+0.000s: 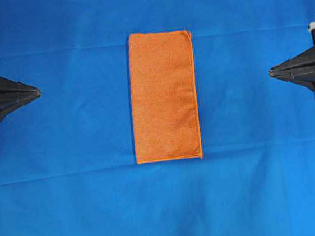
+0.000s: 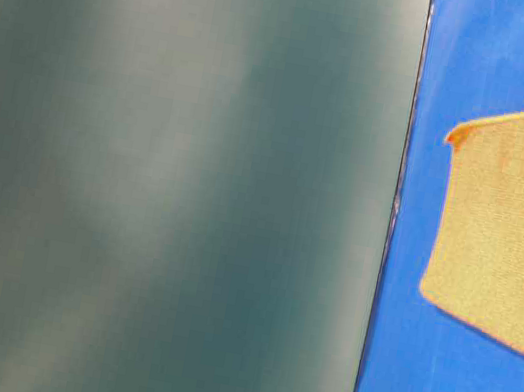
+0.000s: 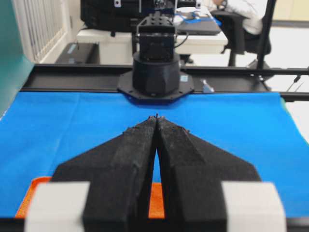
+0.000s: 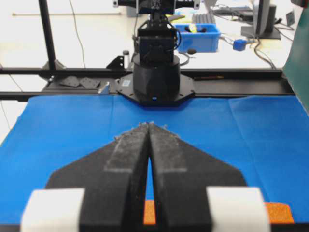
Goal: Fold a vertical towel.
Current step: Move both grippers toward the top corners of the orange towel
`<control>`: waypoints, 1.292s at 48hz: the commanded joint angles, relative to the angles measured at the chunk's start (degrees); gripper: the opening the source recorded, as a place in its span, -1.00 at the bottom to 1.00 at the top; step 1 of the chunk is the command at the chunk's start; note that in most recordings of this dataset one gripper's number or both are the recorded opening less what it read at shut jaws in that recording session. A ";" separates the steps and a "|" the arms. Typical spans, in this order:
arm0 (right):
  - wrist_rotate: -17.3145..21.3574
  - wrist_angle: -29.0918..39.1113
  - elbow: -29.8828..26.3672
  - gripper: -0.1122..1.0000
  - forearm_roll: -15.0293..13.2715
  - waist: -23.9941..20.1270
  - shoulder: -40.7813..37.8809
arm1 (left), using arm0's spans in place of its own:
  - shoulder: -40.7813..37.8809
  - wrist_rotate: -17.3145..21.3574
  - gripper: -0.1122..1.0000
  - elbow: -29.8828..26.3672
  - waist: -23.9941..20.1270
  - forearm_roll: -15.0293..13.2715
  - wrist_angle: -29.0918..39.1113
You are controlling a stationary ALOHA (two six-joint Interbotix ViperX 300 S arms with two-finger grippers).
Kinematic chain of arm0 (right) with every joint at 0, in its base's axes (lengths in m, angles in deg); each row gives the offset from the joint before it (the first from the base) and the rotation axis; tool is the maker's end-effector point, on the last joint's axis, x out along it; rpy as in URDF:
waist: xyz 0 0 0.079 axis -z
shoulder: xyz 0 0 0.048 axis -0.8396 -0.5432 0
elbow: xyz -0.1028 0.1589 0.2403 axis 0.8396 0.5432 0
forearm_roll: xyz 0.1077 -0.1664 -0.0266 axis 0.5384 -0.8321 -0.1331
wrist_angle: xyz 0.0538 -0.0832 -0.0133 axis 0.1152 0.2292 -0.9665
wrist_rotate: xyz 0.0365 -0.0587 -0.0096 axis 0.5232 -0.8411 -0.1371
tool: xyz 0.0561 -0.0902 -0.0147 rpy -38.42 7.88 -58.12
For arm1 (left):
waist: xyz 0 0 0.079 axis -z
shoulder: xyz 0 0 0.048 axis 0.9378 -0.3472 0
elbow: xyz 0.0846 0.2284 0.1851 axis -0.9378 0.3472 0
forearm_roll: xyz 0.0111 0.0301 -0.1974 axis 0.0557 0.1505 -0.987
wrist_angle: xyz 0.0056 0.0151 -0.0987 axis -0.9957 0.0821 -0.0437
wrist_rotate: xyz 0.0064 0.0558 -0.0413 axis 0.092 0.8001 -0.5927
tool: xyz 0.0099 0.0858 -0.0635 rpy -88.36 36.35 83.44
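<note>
The towel is an orange rectangle lying flat, long side running near to far, in the middle of the overhead view. My left gripper sits at the left edge, well clear of it, tips pressed together and holding nothing. My right gripper mirrors it at the right edge, also shut and empty. In the left wrist view the shut gripper points across the table, with a strip of towel showing below it. From the right wrist, the shut gripper hides most of the towel.
A large blue cloth covers the whole table under the towel. Each wrist view shows the opposite arm's black base at the far table edge. The table-level view is mostly filled by a blurred dark green surface.
</note>
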 commanded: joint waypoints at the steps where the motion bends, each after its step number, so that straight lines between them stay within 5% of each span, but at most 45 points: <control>1: 0.70 -0.09 -1.76 -0.80 0.35 0.79 -1.32 | -2.46 -0.26 -0.80 -2.02 -0.35 -1.14 -0.44; 11: 2.72 4.83 -4.83 -0.80 1.05 5.54 -6.94 | -10.99 -0.53 -0.80 -4.31 -2.99 -1.32 -2.64; 32: 4.66 12.04 -14.33 -0.79 0.53 21.45 -33.40 | -35.68 -2.11 -0.77 -12.13 -14.77 -1.41 -3.43; 38: 4.57 13.18 -17.67 -0.77 -0.44 23.38 -40.08 | -43.24 -2.11 -0.44 -15.21 -17.14 -1.41 -3.52; 44: 4.48 13.10 -20.48 -0.22 -1.32 25.22 -46.67 | -50.01 -2.11 0.13 -18.11 -19.42 -1.41 -3.87; 50: 4.39 12.83 -22.68 0.36 -2.46 26.46 -52.12 | -56.78 -2.11 0.46 -21.27 -21.53 -1.41 -4.39; 62: 4.39 12.04 -26.19 0.28 -3.08 28.21 -60.73 | -67.24 -2.11 0.48 -26.54 -24.26 -1.41 -5.36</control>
